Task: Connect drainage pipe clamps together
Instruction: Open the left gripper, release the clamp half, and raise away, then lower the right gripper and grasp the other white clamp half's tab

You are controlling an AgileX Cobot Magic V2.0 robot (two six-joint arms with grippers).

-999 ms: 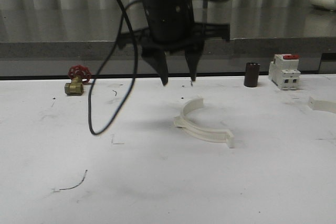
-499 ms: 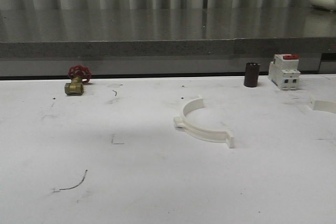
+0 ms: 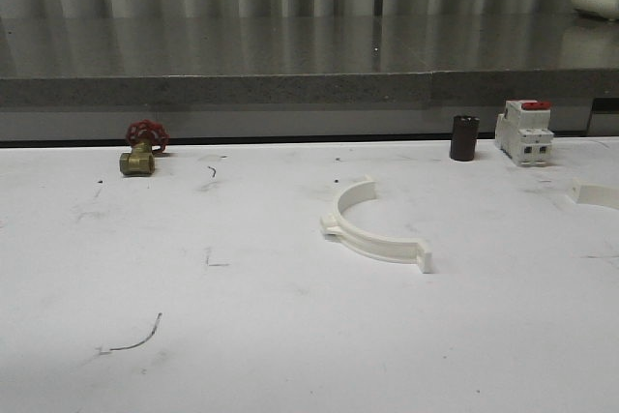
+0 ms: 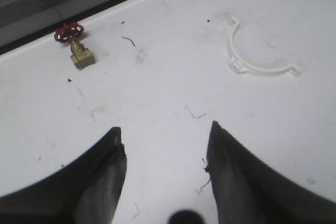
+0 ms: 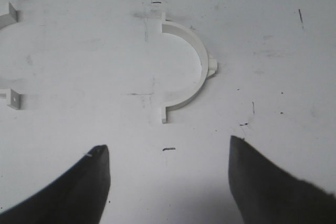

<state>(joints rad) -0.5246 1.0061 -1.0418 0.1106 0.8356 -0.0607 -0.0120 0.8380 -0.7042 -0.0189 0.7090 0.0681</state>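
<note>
Left wrist view: the left gripper (image 4: 165, 153) hangs above the white table (image 3: 290, 336), both dark fingers (image 4: 107, 171) spread wide apart w/ nothing between them, just bare table under the gap. The finger bases are cut off by the pic edge. Right wrist view: the right gripper (image 5: 168, 182) hangs above the table too, fingers spread wide and holding nothing. Its fingers are a bit blurry and cut off low down.

Front view: one clamp half (image 3: 372, 229) lies flat on the table, a bit right of the middle, w/ its open side facing right and far. Small tabs stick out at its ends. The second clamp half (image 3: 595, 193) lies at the far right edge of the table, well apart from the first. Most of it is cut off by the pic edge, so only one end shows. The two halves do not touch.

At the far left sits a brass valve (image 3: 140, 152) w/ a red wheel. At the far right stand a dark small cylinder (image 3: 464, 137) and, just beside it, a white breaker (image 3: 524, 132) w/ a red top.
</note>
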